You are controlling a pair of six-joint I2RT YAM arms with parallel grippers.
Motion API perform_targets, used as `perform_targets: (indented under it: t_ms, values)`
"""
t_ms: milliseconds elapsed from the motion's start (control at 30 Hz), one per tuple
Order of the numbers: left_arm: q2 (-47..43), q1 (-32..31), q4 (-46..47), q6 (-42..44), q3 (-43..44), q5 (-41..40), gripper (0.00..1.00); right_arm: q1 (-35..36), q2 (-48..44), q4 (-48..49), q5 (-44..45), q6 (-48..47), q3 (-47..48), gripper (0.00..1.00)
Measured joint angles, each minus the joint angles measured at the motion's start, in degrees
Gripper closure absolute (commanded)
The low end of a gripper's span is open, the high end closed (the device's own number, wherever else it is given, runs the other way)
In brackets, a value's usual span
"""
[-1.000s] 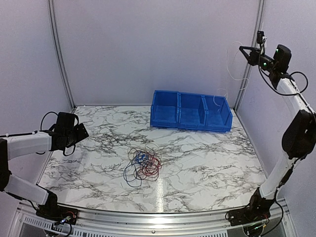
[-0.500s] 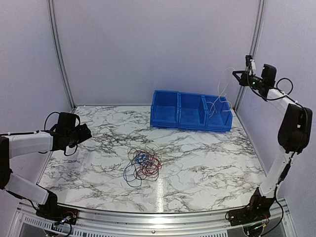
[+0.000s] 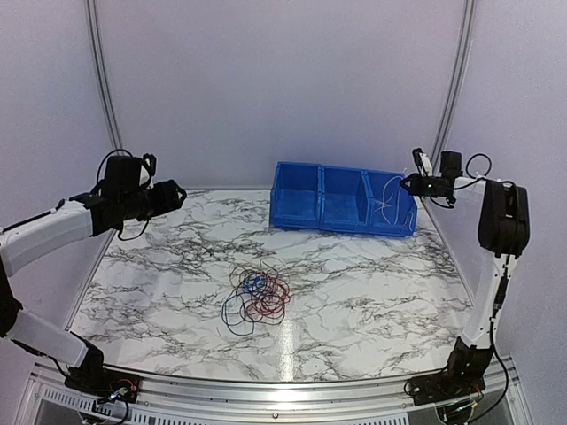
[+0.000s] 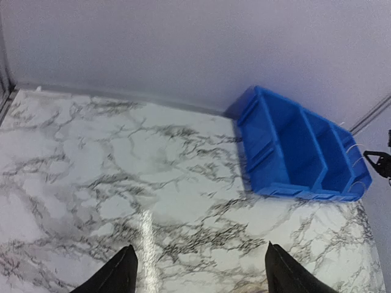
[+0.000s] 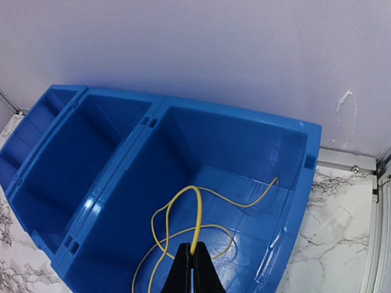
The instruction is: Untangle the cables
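Down swing the right fingers, pinched tight on a yellow cable in the blue bin's right-end compartment, while the left fingers rise, spread wide and empty, remaining cables tangled mid-tabletop.

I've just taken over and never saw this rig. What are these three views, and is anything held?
Two robot arms stand at the near edge of a marble table. The overhead view looks from behind them; the other two come from wrist cameras. The left hand is open and empty above the table. The right hand is pinched shut on a yellow cable that coils into the end compartment of the blue bin. A tangle of cables lies mid-table.
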Motion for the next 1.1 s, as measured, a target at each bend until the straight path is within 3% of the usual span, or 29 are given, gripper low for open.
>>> perform_targets:
  t_ms: [67, 200, 333, 467, 633, 833, 1000, 1100]
  values:
    - [0.7, -1.1, -0.5, 2.8, 5.6, 1.3, 0.25, 1.1, 0.9, -2.2, 2.3, -1.4, 0.9, 0.99]
    - [3.3, -2.4, -0.5, 6.2, 12.1, 4.3, 0.25, 3.3, 2.4, -5.9, 6.6, -3.7, 4.1, 0.61]
    - [5.4, -2.4, -0.2, 7.2, 11.2, 6.5, 0.25, 5.0, 2.3, -9.2, 11.4, -5.5, 7.2, 0.45]
    - [5.5, -2.4, 0.0, 8.3, 7.1, 8.2, 0.25, 5.9, -2.7, -10.1, 15.9, -6.5, 3.3, 0.43]
    - [5.5, -2.4, 0.1, 8.9, 3.9, 10.1, 0.26, 5.8, -15.3, -9.9, 18.8, -8.6, -5.9, 0.49]
    - [5.4, -2.8, 0.3, 9.2, 3.9, 13.0, 0.28, 6.2, -27.5, -8.6, 12.7, -14.8, -19.0, 0.58]
    - [5.4, -3.8, 0.3, 10.8, 3.9, 13.7, 0.29, 13.1, -27.9, -11.9, 9.5, -21.2, -25.2, 0.6]
    - [5.4, -4.9, 0.0, 12.2, 3.9, 13.9, 0.29, 19.6, -27.4, -13.9, 7.3, -23.8, -25.3, 0.51]
